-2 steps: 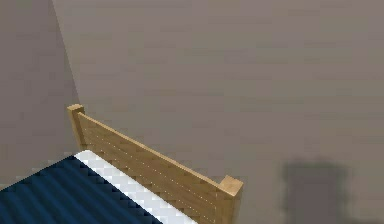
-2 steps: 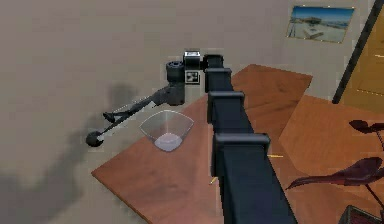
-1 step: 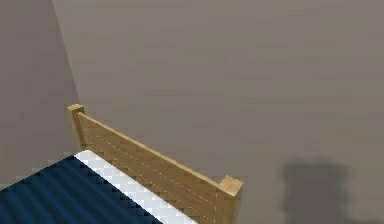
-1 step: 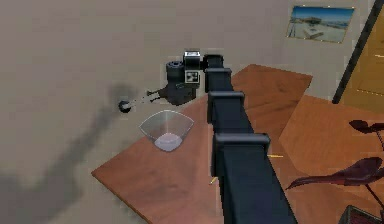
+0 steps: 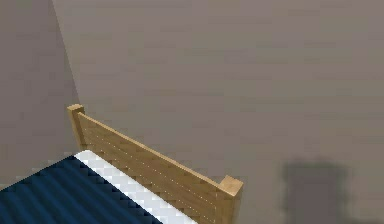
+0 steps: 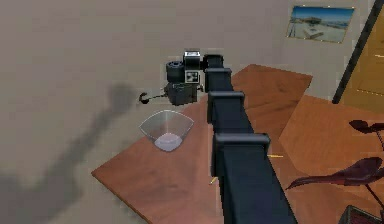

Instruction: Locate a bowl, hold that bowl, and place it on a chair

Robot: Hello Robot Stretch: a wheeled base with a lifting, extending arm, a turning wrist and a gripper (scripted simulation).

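Note:
In the arm side view a clear, shallow bowl (image 6: 167, 130) with something pale inside stands on a reddish-brown wooden table (image 6: 160, 185), near its left corner. My arm rises from the bottom edge and reaches out over the table. The gripper (image 6: 152, 98) sits at the arm's far end, just beyond the bowl, with its thin fingers pointing left. The bowl is close under the fingers, but the gripper holds nothing and does not touch the bowl.
In the forward view a bed (image 5: 70, 190) with a dark blue cover and a wooden headboard (image 5: 150, 165) stands against a bare wall. In the arm side view a framed picture (image 6: 320, 22) hangs at the upper right beside a yellow door frame (image 6: 362, 55). Dark red leaf shapes (image 6: 345, 172) lie over the table's right side.

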